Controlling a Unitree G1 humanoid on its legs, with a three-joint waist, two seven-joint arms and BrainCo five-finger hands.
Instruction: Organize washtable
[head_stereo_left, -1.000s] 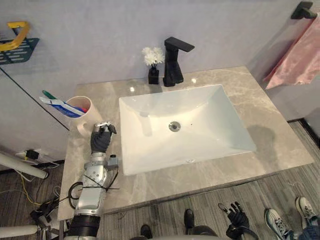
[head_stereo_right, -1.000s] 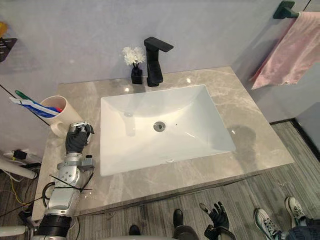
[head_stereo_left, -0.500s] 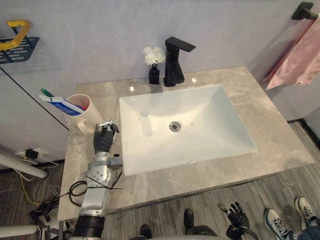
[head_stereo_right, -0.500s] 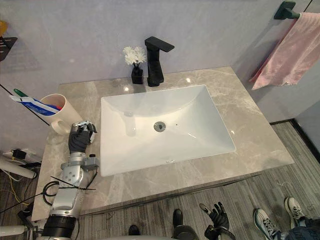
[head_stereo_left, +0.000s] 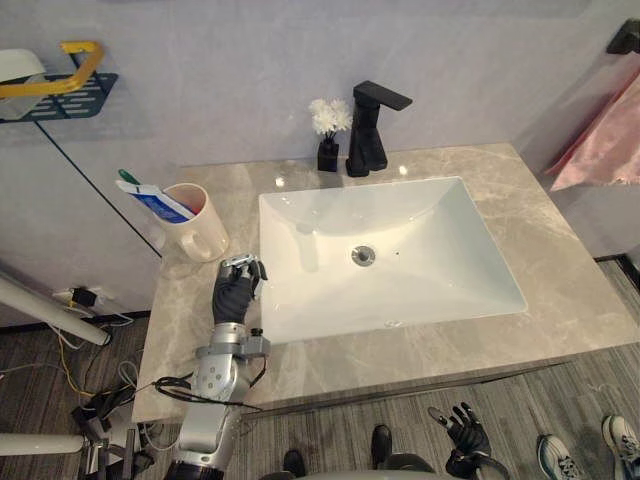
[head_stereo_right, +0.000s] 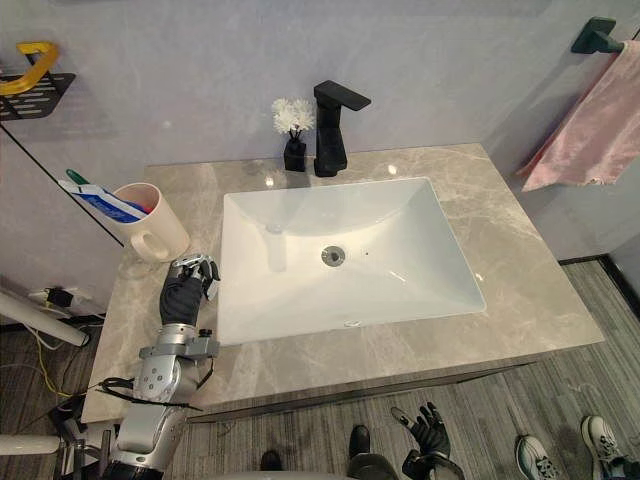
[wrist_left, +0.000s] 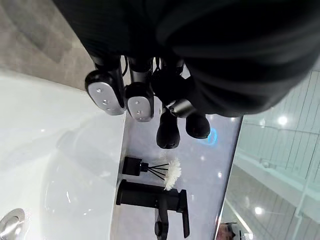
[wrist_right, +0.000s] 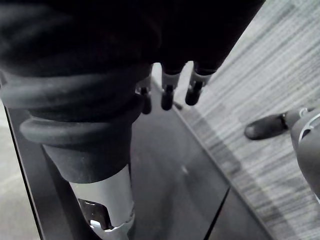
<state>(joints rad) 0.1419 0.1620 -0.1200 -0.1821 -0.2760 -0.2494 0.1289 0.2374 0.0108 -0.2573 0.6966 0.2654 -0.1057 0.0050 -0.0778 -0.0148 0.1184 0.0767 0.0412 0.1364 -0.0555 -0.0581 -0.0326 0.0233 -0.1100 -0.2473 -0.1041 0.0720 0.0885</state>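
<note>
Cup (head_stereo_left: 207, 228) just past L hand (head_stereo_left: 234, 294), apart.

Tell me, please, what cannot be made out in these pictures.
- Left eye view: the wall of the mug hides its inside and the lower ends of the toothbrush and the toothpaste tube.
- Right eye view: the pink towel is cut off by the right edge.
- Left eye view: the wall shelf is cut off by the left edge, as is the white thing on it.
</note>
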